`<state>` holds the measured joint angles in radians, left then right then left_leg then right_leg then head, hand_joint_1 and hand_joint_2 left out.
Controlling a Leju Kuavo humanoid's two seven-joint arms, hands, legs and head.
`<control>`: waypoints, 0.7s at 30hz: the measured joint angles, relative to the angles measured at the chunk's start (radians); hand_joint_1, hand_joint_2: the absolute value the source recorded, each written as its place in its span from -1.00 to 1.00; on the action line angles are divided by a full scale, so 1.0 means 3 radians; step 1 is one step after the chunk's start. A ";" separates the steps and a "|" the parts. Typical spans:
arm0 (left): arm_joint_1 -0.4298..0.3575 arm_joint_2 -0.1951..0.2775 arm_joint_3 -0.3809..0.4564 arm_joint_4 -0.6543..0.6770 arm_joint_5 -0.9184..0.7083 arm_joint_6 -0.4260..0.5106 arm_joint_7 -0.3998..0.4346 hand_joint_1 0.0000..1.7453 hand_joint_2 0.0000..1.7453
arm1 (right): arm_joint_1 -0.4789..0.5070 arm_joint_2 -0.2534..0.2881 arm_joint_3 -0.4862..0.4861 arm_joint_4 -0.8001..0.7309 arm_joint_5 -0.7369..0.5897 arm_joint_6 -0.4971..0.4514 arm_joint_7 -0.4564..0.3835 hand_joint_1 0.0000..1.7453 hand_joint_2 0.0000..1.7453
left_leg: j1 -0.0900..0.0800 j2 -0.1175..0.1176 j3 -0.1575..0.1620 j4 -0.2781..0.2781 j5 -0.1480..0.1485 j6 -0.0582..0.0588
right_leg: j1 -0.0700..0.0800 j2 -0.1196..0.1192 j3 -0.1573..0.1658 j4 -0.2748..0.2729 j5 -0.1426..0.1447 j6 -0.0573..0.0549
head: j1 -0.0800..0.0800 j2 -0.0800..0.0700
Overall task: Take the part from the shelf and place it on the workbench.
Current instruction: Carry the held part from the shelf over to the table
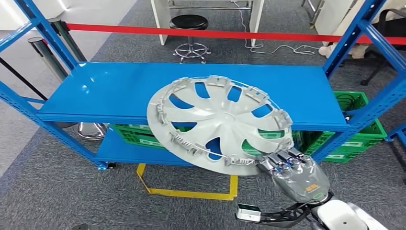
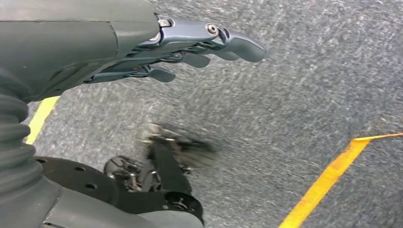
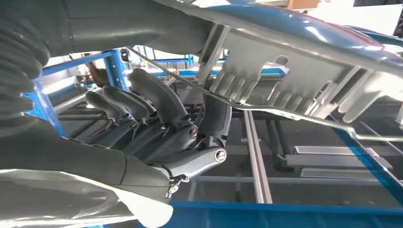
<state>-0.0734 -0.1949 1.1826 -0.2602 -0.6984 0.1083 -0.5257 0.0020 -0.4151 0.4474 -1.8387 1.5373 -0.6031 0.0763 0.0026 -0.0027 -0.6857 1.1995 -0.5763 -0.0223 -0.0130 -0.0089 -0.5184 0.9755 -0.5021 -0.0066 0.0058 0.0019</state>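
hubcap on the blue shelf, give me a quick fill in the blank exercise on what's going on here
1. The silver hubcap is gripped at its rim by the robot's ____ hand.
2. The shelf under the hubcap is painted ____.
3. The crates on the lower level are ____ in colour.
4. The left hand hangs over the grey floor and holds ____.

Missing words: right; blue; green; nothing

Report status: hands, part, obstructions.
Right hand grips the near rim of the silver plastic wheel cover, tilted over the blue metal shelf. Left hand holds nothing, fingers loosely extended, above grey carpet. Nothing seen blocking the part.
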 joint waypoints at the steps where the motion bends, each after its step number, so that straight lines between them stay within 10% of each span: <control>1: -0.0001 0.0000 0.0000 0.0000 -0.0002 0.0000 0.0000 -1.00 1.00 | 0.0002 0.0000 0.0002 -0.0001 -0.0002 0.0000 0.0000 1.00 1.00 | 0.0002 0.0000 -0.0020 0.0191 -0.0082 -0.0005 | 0.0005 -0.0001 -0.0044 0.0007 0.0037 -0.0004 | -0.0001 0.0000; 3: -0.0003 0.0001 0.0000 0.0000 -0.0003 0.0001 0.0000 -1.00 1.00 | 0.0006 0.0000 0.0006 -0.0003 -0.0006 -0.0001 0.0000 1.00 1.00 | 0.0002 0.0000 0.0057 0.0311 -0.0019 0.0003 | 0.0016 0.0000 -0.0153 0.0035 0.0104 -0.0003 | -0.0001 0.0000; 6: -0.0009 0.0005 0.0000 0.0000 -0.0004 0.0010 0.0000 -1.00 1.00 | 0.0008 0.0000 0.0007 -0.0009 -0.0025 -0.0002 -0.0003 1.00 1.00 | -0.0011 -0.0001 0.0507 -0.0269 0.0175 0.0066 | 0.0033 0.0002 -0.0284 0.0085 0.0177 0.0016 | -0.0001 0.0000; 9: -0.0021 0.0008 -0.0001 0.0000 -0.0006 0.0015 0.0000 -1.00 1.00 | 0.0010 0.0000 0.0007 -0.0021 -0.0084 0.0001 -0.0024 1.00 1.00 | -0.0037 -0.0002 0.0753 -0.0711 0.0114 0.0121 | 0.0034 -0.0006 -0.0343 0.0101 0.0256 0.0072 | 0.0002 0.0000; 12: -0.0018 0.0005 -0.0001 0.0000 -0.0007 0.0016 0.0000 -1.00 1.00 | 0.0016 0.0001 0.0009 -0.0032 -0.0128 0.0004 -0.0038 1.00 1.00 | -0.0028 0.0015 0.0670 -0.0764 0.0208 0.0177 | 0.0026 0.0006 -0.0414 0.0146 0.0212 0.0129 | 0.0000 0.0000; 16: -0.0021 0.0002 0.0000 0.0000 -0.0006 0.0006 0.0000 -1.00 1.00 | 0.0020 0.0002 0.0010 -0.0041 -0.0141 0.0006 -0.0050 1.00 1.00 | -0.0020 0.0029 0.0474 -0.0771 0.0375 0.0218 | 0.0010 0.0019 -0.0590 0.0817 -0.0357 0.0179 | 0.0009 0.0000; 18: -0.0022 0.0001 0.0000 0.0000 -0.0008 0.0001 0.0000 -1.00 1.00 | 0.0023 0.0002 0.0012 -0.0041 -0.0142 0.0006 -0.0059 1.00 1.00 | -0.0019 0.0031 0.0359 -0.0754 0.0453 0.0209 | 0.0005 0.0019 -0.0538 0.1017 -0.0305 0.0198 | 0.0010 0.0000; 21: -0.0022 -0.0002 0.0000 0.0000 -0.0012 0.0008 -0.0001 -1.00 1.00 | 0.0020 0.0002 0.0012 -0.0043 -0.0144 0.0006 -0.0068 1.00 1.00 | -0.0018 0.0030 0.0204 -0.0693 0.0544 0.0172 | -0.0006 0.0019 -0.0083 0.0549 -0.0087 0.0212 | 0.0011 0.0000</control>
<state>-0.0801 -0.1955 1.1826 -0.2602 -0.7019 0.1109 -0.5260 0.0080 -0.4147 0.4509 -1.8515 1.4942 -0.6014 0.0560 -0.0028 0.0061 -0.6243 0.9918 -0.4130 0.0294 -0.0148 -0.0033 -0.5433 1.1403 -0.5281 0.0571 0.0091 0.0019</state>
